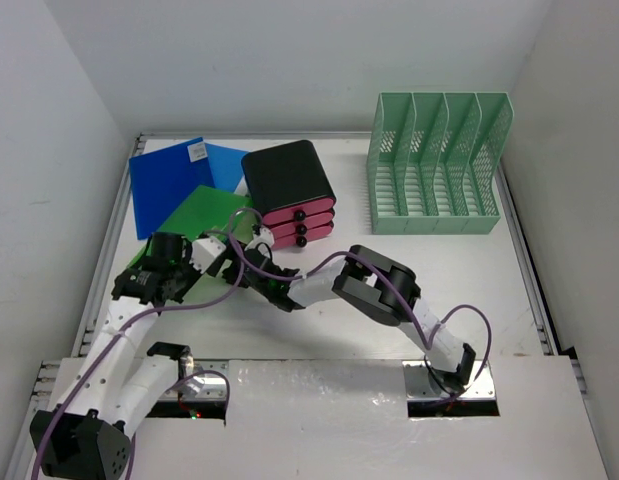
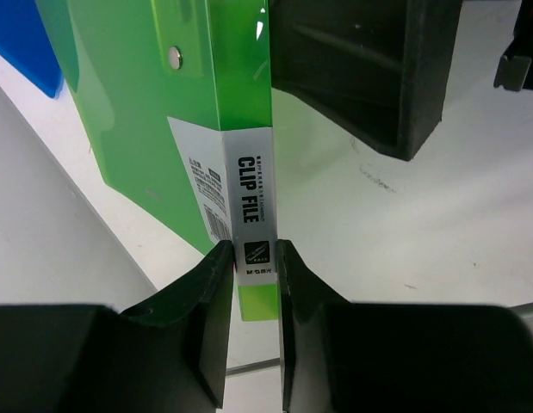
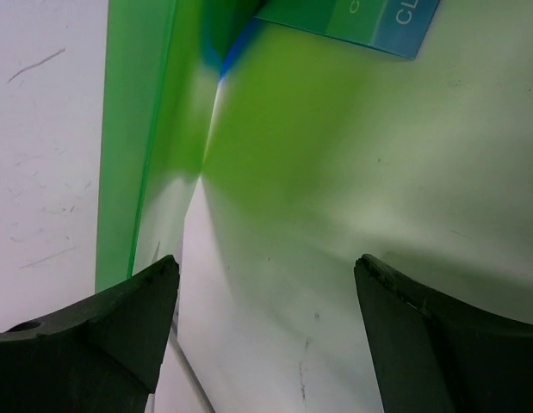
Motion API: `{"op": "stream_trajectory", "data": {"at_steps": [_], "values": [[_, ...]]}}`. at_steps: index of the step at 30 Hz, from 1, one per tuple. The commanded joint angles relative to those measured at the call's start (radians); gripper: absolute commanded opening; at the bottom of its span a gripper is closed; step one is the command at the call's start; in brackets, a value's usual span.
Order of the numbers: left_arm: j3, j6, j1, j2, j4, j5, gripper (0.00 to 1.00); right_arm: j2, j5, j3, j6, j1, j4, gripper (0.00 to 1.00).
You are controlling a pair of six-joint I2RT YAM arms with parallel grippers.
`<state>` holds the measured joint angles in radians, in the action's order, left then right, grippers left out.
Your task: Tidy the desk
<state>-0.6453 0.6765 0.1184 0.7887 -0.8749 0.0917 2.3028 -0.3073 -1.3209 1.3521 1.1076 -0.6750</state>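
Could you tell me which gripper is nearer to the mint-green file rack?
Right. The right gripper, open, sits just in front of the pink-drawer box, left of the file rack. The left gripper is farther left, pinching the spine of the green clip file.

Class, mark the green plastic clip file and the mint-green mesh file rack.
Green plastic clip file (image 2: 253, 185): left wrist view, white spine label.
Mint-green mesh file rack (image 1: 434, 224): top view, front wall.

Rack (image 1: 436, 170), drawer box (image 1: 287, 180), blue folders (image 1: 167, 185), green file (image 1: 207, 212)
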Motion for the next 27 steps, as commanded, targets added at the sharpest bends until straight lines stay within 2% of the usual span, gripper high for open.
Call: {"op": "stream_trajectory", "data": {"at_steps": [1, 5, 6, 9, 12, 16, 23, 27], "values": [[0.004, 0.047, 0.023, -0.013, -0.056, -0.075, 0.0, -0.008, -0.035, -0.029, 0.03, -0.026, -0.113, 0.8], [-0.004, 0.057, 0.026, -0.016, -0.039, -0.03, 0.0, -0.078, -0.007, 0.07, 0.059, -0.012, -0.176, 0.76], [-0.008, 0.057, 0.024, -0.013, -0.036, -0.024, 0.0, -0.1, -0.044, 0.141, 0.073, -0.006, -0.187, 0.76], [-0.043, 0.066, 0.024, -0.006, -0.073, -0.059, 0.0, -0.166, -0.12, 0.239, 0.079, 0.008, -0.285, 0.76], [-0.057, 0.08, 0.027, -0.016, -0.13, -0.134, 0.0, -0.184, -0.163, 0.265, 0.067, 0.006, -0.373, 0.76], [-0.031, 0.1, 0.029, -0.028, -0.159, -0.173, 0.0, -0.155, -0.158, 0.21, 0.082, 0.006, -0.33, 0.75], [-0.051, 0.169, 0.03, -0.042, -0.207, -0.152, 0.0, -0.08, -0.167, 0.083, 0.117, -0.006, -0.255, 0.77], [-0.06, 0.233, 0.03, -0.046, -0.202, -0.126, 0.0, -0.036, -0.138, 0.005, 0.146, -0.022, -0.108, 0.77]]}}
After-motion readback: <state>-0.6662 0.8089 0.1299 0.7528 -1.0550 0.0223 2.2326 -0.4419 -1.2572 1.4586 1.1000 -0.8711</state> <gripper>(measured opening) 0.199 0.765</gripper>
